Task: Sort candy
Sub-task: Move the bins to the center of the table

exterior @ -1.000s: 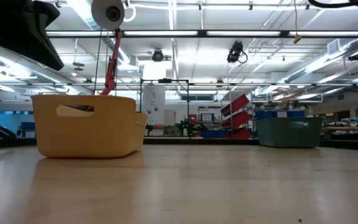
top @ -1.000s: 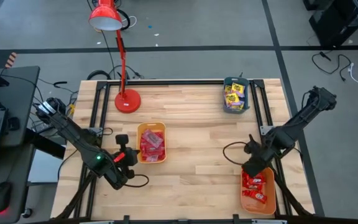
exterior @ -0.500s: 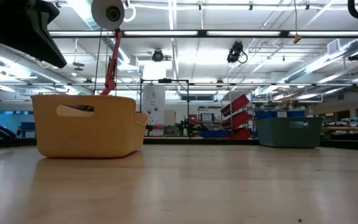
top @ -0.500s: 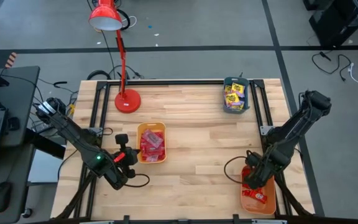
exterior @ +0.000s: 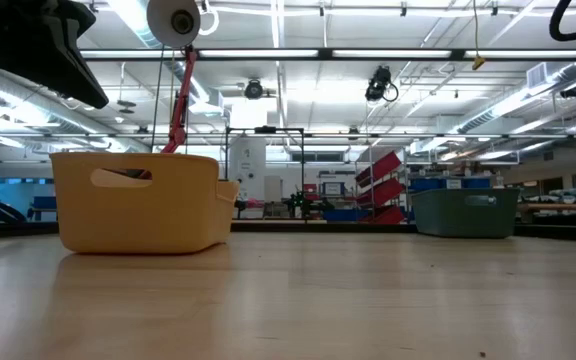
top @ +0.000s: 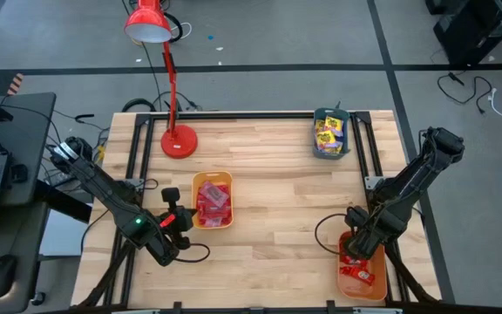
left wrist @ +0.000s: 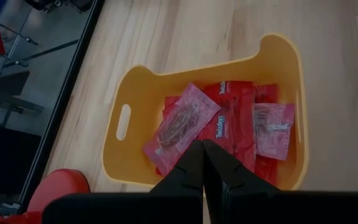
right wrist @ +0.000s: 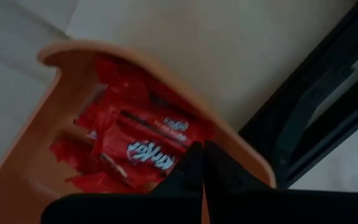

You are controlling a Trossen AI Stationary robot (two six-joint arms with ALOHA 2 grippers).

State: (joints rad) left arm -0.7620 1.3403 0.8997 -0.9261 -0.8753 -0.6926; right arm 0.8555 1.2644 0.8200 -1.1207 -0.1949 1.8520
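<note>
Right hand (top: 356, 247) — fingers pressed together, holding nothing — hangs over the far end of the orange tray (top: 362, 266) at the counter's front right corner. In its wrist view the dark fingertips (right wrist: 202, 163) meet above red KitKat wrappers (right wrist: 138, 142) piled inside that tray.

Left hand (top: 172, 215) — also closed tight and empty — sits just beside the yellow tray (top: 212, 200) on the counter's left half, at the tray's left edge. Its wrist view looks down into this tray: pink packets (left wrist: 180, 121) and red wrappers (left wrist: 234, 118) lie overlapping on the tray floor, with the joined fingertips (left wrist: 202, 167) in front of them.

Third lot of candy: yellow packets (top: 328, 133) with some purple mixed in, filling the teal tray (top: 331, 114) at the far right of the counter, well apart from both hands.

Wooden counter (top: 277, 192) between the trays carries a red desk lamp (top: 178, 138) at the far left. Low view shows the yellow tray (exterior: 138, 200) and teal tray (exterior: 465, 212) standing upright on the counter.
</note>
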